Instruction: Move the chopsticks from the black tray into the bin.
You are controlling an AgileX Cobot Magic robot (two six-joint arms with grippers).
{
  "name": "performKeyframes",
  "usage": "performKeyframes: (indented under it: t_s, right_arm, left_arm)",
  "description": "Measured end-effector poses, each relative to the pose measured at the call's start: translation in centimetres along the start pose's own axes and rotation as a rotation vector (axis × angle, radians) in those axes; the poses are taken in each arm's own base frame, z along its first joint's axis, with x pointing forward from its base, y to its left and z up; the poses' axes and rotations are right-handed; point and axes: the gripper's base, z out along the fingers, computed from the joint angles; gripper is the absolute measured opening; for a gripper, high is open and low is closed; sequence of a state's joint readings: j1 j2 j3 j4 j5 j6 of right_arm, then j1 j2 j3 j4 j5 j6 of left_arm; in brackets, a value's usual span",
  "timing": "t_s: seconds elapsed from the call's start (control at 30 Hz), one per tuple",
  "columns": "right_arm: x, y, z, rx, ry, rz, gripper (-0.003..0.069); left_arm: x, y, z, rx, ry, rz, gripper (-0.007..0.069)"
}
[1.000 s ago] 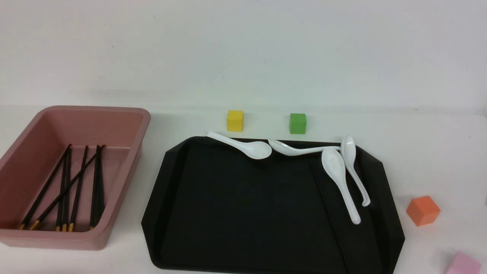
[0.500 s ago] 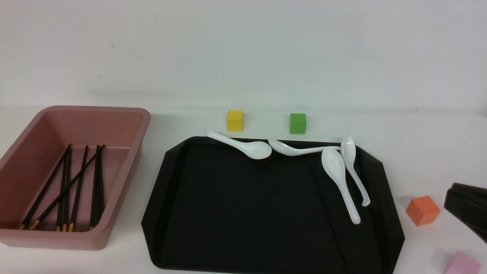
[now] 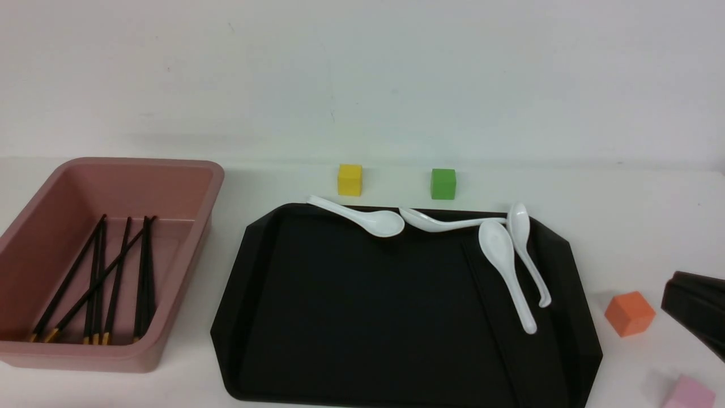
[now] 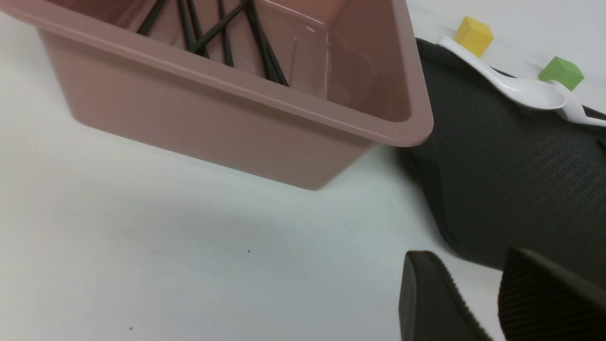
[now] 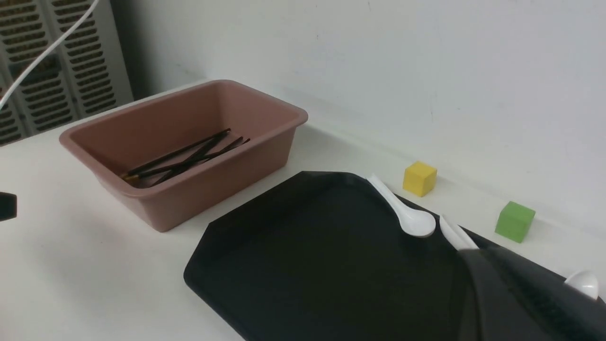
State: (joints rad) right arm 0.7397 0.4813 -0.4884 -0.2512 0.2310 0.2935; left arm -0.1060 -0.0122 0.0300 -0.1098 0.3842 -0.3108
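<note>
The pink bin [image 3: 187, 170] stands at the left and holds several black chopsticks [image 3: 116, 266] with gold ends toward me. The black tray [image 3: 340, 311] lies in the middle. A faint thin dark line [image 3: 485, 306] that looks like a chopstick lies on its right part, beside the spoons. My right gripper [image 3: 671, 294] is shut and empty at the right edge, right of the tray; in the right wrist view [image 5: 473, 258] its fingers are pressed together. My left gripper [image 4: 466, 255] is open and empty, low over the table by the bin [image 4: 227, 123] and the tray's near-left corner [image 4: 511, 180].
Several white spoons [image 3: 362, 218] [image 3: 504, 266] lie along the tray's far and right sides. A yellow cube [image 3: 349, 179] and a green cube [image 3: 443, 183] sit behind the tray. An orange cube [image 3: 628, 313] and a pink cube [image 3: 688, 392] sit right of it, near my right gripper.
My right gripper has come into the front view at the right edge and has held still for the last half second. Nothing else has moved.
</note>
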Motion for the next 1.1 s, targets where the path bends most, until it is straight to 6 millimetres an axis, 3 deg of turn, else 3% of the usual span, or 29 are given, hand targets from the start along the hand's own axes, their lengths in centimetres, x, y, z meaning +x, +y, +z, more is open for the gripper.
performKeyframes:
  t_s: [0.27,0.6,0.87,1.1]
  right_arm:
    - [1.9,-0.1,0.4,0.005,0.037,-0.04,0.0032]
    - [2.8,-2.3,-0.7,0.216,0.009,0.053,0.0045]
    - [7.7,-3.6,-3.5,0.47,-0.044,0.109,0.0058]
    - [12.7,-4.0,-3.9,0.588,-0.01,0.14,0.0065]
  left_arm:
    - [0.0,0.0,0.0,0.0,0.0,0.0,0.0238]
    - [0.0,0.0,0.0,0.0,0.0,0.0,0.0238]
    - [0.0,0.0,0.0,0.0,0.0,0.0,0.0238]
    - [0.0,0.0,0.0,0.0,0.0,0.0,0.0238]
